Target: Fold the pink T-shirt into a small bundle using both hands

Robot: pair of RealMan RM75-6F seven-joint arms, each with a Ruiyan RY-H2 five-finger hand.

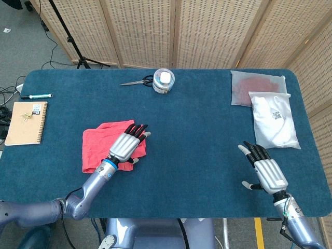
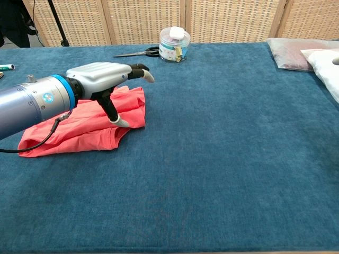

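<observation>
One T-shirt (image 1: 104, 145), two bags (image 1: 257, 87), one jar (image 1: 163, 81), one scissors (image 1: 137, 81).

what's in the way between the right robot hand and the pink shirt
Nothing visible. Only bare blue table lies between the right robot hand and the pink T-shirt; the left robot hand is over its right edge.

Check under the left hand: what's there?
The pink T-shirt's right edge lies below the left hand, thumb reaching down to the fabric. The cloth directly under the palm is covered.
</observation>
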